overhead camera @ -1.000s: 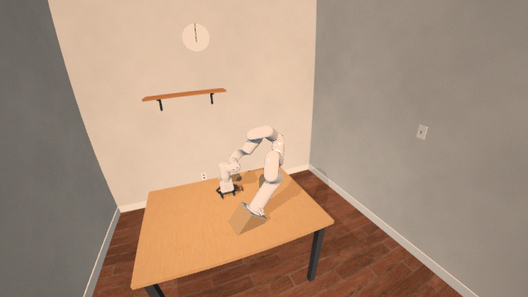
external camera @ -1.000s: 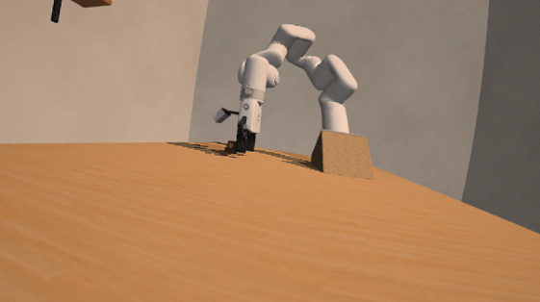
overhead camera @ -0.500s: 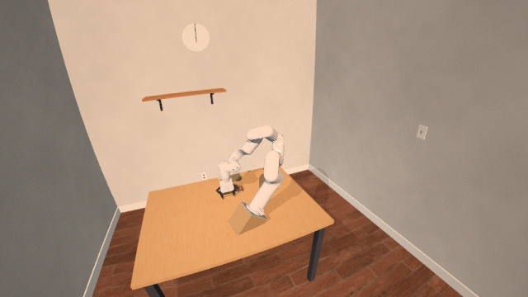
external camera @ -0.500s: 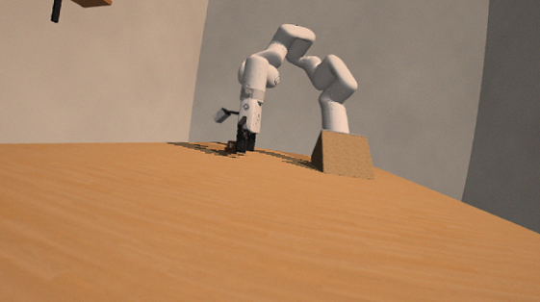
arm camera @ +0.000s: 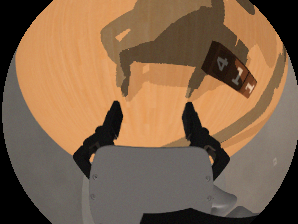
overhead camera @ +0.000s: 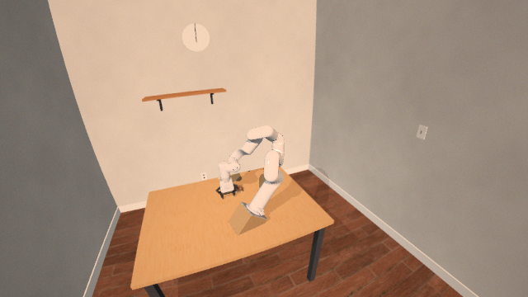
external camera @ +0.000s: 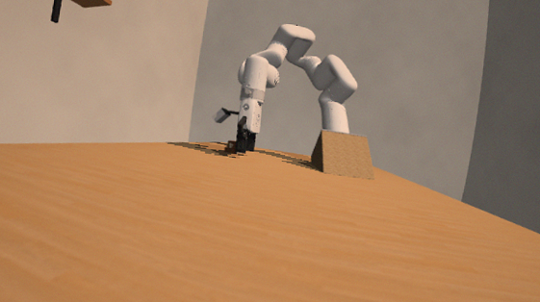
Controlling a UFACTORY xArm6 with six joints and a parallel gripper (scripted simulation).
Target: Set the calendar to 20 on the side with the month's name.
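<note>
In the wrist view the calendar is a small dark brown block with white digits, reading 4 and 1 on its upper faces, lying at the upper right on the table. My gripper is open and empty, with its two black fingers spread over bare table to the left of the calendar. In the top view the gripper hangs close above the far part of the table, and the calendar shows just to the right of it. In the exterior view the gripper stands just above the table with a small dark piece beside it.
The arm's base stands on a tan block near the table's right side, which also shows in the exterior view. The far table edge lies close behind the gripper. A wall shelf hangs well above.
</note>
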